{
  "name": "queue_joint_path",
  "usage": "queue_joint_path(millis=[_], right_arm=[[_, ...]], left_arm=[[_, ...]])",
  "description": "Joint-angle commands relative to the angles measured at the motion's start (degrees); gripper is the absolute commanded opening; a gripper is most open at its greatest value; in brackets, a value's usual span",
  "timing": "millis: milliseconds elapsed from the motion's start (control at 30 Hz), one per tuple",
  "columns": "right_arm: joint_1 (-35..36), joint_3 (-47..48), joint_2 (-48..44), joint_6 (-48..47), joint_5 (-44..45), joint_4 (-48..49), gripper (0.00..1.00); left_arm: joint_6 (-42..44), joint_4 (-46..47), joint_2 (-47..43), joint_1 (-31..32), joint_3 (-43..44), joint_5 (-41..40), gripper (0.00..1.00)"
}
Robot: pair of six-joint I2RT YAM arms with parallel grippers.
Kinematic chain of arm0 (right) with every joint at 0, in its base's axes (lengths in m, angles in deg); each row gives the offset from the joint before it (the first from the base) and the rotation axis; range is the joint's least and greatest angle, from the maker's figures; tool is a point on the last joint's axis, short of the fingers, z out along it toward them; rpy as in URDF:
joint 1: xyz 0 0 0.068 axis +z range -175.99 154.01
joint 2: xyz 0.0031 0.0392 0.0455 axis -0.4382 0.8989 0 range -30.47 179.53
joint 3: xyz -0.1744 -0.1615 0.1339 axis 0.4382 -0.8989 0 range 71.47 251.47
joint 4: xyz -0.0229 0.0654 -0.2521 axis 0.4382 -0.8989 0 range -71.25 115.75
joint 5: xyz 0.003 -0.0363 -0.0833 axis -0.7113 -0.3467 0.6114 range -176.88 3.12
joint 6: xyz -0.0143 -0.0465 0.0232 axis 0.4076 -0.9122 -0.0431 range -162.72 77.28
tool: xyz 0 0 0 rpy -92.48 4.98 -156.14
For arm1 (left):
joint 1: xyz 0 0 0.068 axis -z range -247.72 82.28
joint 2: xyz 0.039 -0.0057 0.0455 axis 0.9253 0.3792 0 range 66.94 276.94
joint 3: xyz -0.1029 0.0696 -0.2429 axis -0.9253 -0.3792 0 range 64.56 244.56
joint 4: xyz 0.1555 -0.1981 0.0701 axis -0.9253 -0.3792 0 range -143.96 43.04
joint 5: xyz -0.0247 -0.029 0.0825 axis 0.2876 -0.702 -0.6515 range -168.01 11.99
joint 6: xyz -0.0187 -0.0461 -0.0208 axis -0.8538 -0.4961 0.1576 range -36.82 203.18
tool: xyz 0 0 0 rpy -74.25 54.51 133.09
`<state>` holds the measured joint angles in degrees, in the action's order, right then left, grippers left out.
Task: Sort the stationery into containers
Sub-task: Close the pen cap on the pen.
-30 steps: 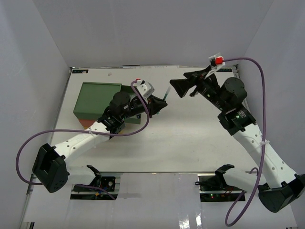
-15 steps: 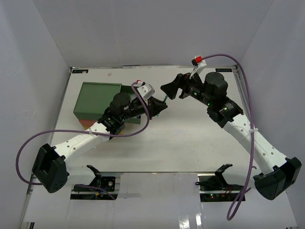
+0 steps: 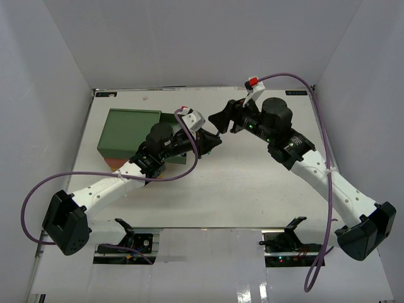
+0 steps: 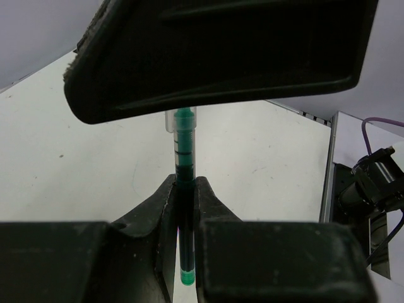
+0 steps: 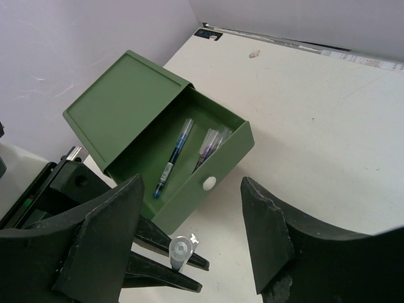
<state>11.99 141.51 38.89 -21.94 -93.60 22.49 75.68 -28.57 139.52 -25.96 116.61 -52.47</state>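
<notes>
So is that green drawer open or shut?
Open: the green drawer is slid well out from under its lid-like top, and pens lie inside it.

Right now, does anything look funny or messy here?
Nothing is spilled or broken. The green plastic drawer stands pulled out with thin pens lying inside, and the left gripper pinches a thin green pen in the air, between the open fingers of the right gripper.

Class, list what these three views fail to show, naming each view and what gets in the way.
- Left wrist view: the green pen, its far tip behind a finger of the right gripper.
- Top view: what the drawer of the green tier holds, and the tiers below, under the left arm.
- Right wrist view: how many purple pens lie in that drawer; too small.
</notes>
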Motion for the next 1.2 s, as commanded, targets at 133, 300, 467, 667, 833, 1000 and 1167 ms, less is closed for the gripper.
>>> queue_joint_path(millis=[133, 300, 467, 667, 833, 1000, 1167], right_arm=[[2.01, 2.38, -0.11, -1.61, 4.7, 2.56, 0.61], [2.54, 2.21, -0.28, -1.97, 5.75, 2.56, 0.57], [2.8, 2.21, -0.11, -2.05, 6.28, 2.56, 0.48], [2.89, 2.12, 0.16, -1.97, 6.28, 2.56, 0.41], [3.16, 2.03, 0.68, -1.88, 5.84, 2.3, 0.32], [3.24, 1.24, 0.77, -1.7, 5.67, 1.77, 0.25], [3.33, 0.36, 0.69, -1.7, 5.4, 0.81, 0.12]], left_arm=[[-0.23, -0.11, -1.91, 0.43, -0.11, -0.05, 0.0], [-0.23, -0.2, -1.82, 0.43, 0.07, -0.05, 0.0], [-0.31, -0.2, -2.0, 0.43, 0.07, 0.12, 0.0], [-0.31, -0.11, -2.18, 0.43, 0.07, 0.12, 0.0], [-0.05, -0.11, -2.35, 0.43, -0.02, 0.12, 0.0], [0.04, 0.33, -2.7, 0.43, -0.28, 0.13, 0.0], [0.65, 0.42, -3.05, 0.43, -0.11, 0.04, 0.0]])
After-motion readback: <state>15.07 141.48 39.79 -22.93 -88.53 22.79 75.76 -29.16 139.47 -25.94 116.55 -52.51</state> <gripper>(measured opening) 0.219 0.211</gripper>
